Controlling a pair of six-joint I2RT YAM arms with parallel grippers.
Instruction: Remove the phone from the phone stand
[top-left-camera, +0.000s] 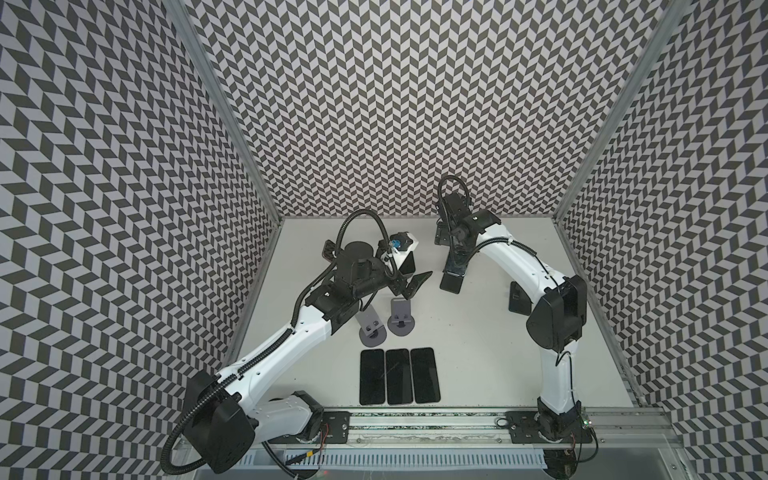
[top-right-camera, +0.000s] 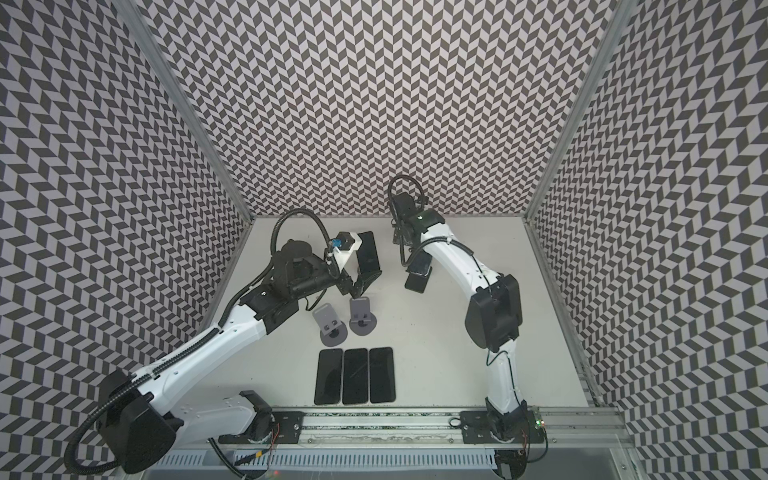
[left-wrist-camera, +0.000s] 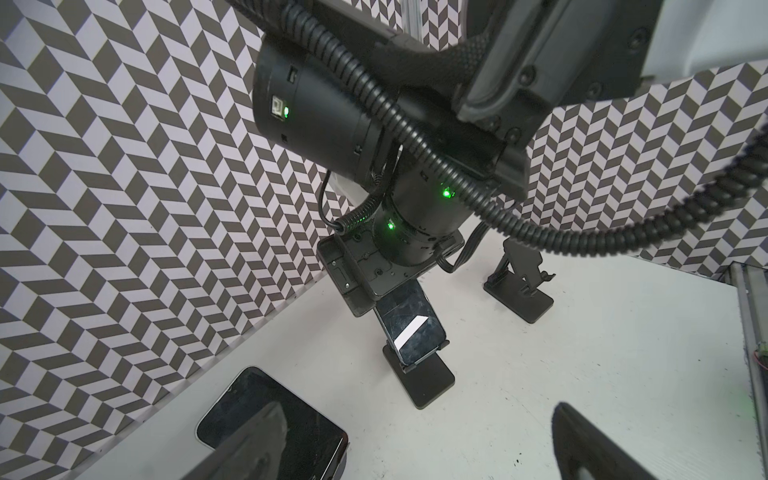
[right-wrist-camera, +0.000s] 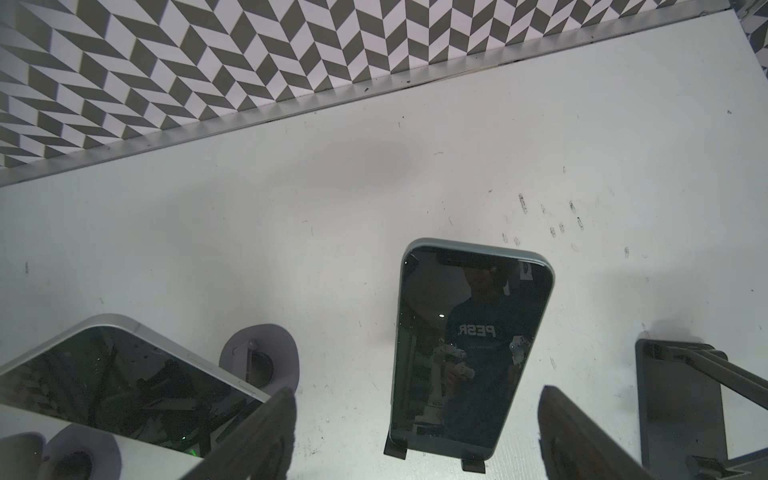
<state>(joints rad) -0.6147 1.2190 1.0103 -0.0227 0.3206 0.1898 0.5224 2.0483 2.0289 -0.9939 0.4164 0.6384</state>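
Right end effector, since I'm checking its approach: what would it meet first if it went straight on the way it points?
Probably the phone on its stand: it sits ahead, between the fingers of the open right end effector, though depth is unclear.

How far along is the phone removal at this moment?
Done: three phones lie flat in a row at the front, and two grey stands stand empty. In hand: the right gripper, jaws open, sits over the top of a phone still seated in its black stand. Left: grip and lift it out; another phone by the open left gripper looks propped up too.
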